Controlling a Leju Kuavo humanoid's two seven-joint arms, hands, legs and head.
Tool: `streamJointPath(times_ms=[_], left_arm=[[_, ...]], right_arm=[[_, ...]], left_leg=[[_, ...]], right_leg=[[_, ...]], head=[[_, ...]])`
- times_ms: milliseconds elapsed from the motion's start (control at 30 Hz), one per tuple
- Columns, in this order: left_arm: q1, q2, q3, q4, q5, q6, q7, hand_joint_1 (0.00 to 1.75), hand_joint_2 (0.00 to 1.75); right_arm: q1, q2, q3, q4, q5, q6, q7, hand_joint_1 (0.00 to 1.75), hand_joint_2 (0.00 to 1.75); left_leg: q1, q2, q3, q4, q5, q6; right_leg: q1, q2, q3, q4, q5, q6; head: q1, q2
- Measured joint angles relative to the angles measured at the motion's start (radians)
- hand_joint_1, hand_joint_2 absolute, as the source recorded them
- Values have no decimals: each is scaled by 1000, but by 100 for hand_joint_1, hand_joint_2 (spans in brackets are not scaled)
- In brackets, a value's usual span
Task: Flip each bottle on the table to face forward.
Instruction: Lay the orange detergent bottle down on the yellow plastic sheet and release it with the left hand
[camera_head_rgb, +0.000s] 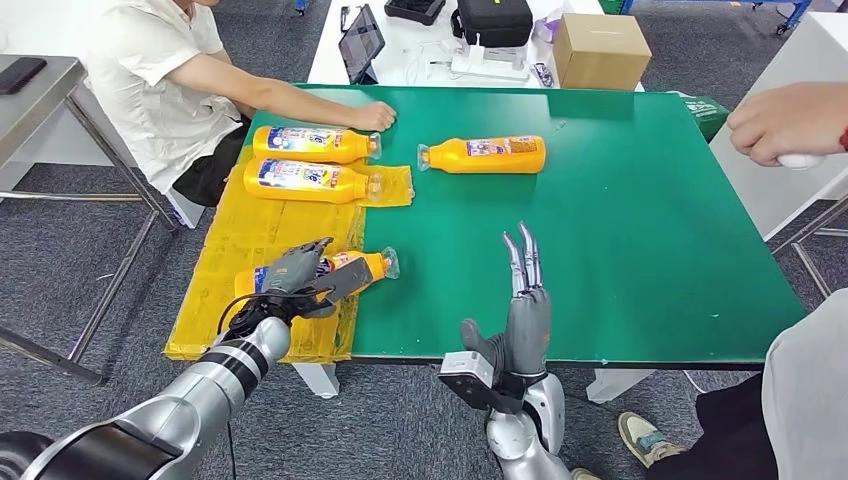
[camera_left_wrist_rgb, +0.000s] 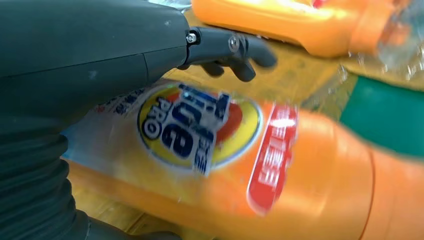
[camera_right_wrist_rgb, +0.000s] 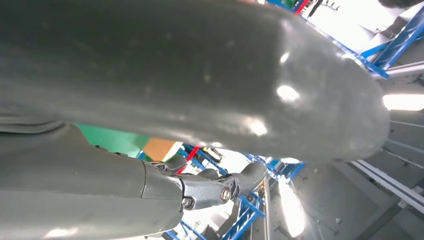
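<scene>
Bottle (camera_head_rgb: 362, 266) under left hand (camera_head_rgb: 300, 272)

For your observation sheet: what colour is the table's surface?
Green, on the table; the head view shows it best.

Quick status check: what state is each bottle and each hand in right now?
Near bottle: lying on its side on the yellow sheet, label up, left hand on it.
Two far-left bottles: lying flat, labels up, caps right.
Lone bottle: lying on the green mat, cap left.
Left hand: open, at the near bottle.
Right hand: raised, fingers straight, holds nothing.
</scene>
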Motion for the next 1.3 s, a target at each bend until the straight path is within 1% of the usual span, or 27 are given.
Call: streamJointPath(times_ms=[133,267,500,567,633,700,833,900,967,1000,1067,1133,1200,1233,1300], left_arm=[[-15,2,-39,16,-74,-62,25,0,175],[-23,0,-65,24,-101,-85,35,0,175],[-24,-10,-90,27,-117,-78,22,0,175],[-22,-11,-91,27,-120,-63,16,0,175],[-12,-14,-91,24,-119,-24,-2,0,175],[8,-18,-87,11,-94,36,-49,0,175],[95,-40,-38,-84,48,184,-230,0,175],[144,-53,-7,-153,110,281,-299,0,175],[185,-62,24,-226,180,375,-354,0,175],[204,-66,42,-261,228,405,-383,0,175],[237,-75,77,-326,345,424,-442,0,175],[264,-83,106,-381,471,400,-482,0,175],[285,-90,125,-425,606,348,-493,0,175],[293,-93,130,-442,674,320,-492,0,175],[305,-96,135,-469,777,276,-489,0,175]], right_arm=[[-5,-4,11,14,-14,0,0,0,0],[-9,-8,21,24,-19,0,0,0,0],[-9,-9,28,35,-22,0,0,0,0],[-9,-11,30,37,-20,0,0,0,0],[-9,-12,31,38,-14,0,0,0,0],[-8,-14,30,38,-9,0,0,0,0],[-1,-17,30,38,-15,0,0,0,0],[2,-18,35,38,-57,0,0,0,0],[3,-23,50,40,-148,0,0,0,0],[3,-27,60,40,-197,0,0,0,0],[3,-37,84,38,-288,1,0,0,87],[4,-52,113,26,-396,18,0,0,175],[10,-66,134,-3,-516,75,-1,0,175],[17,-70,140,-22,-556,104,-1,0,175],[28,-76,148,-67,-587,127,-2,0,175]], left_leg=[[0,-1,0,0,0,0],[0,-2,2,0,0,0],[0,-2,3,0,0,0],[0,-2,3,0,0,0],[0,-1,3,0,0,0],[0,-1,2,0,0,0],[0,-1,0,0,0,0],[0,-1,-2,0,0,0],[0,0,-2,0,0,0],[0,0,-3,0,0,0],[0,0,-4,0,0,0],[0,0,-4,0,0,0],[0,0,-5,0,0,0],[0,0,-5,0,0,0],[0,0,-6,0,0,0]], right_leg=[[0,-1,2,0,0,0],[0,-2,3,0,0,0],[0,-2,4,0,0,0],[0,-2,4,0,0,0],[0,-2,3,0,0,0],[0,-1,3,0,0,0],[0,-1,0,0,0,0],[0,-1,-2,0,0,0],[0,-1,-3,0,0,0],[0,-1,-4,0,0,0],[0,-1,-5,0,0,0],[0,-1,-5,0,0,0],[0,-1,-6,0,0,0],[0,-1,-6,0,0,0],[0,-1,-7,0,0,0]], head=[[0,0],[0,0],[0,0],[0,0],[0,0],[0,0],[0,0],[0,0],[0,0],[0,0],[0,0],[0,0],[0,0],[0,0],[0,0]])
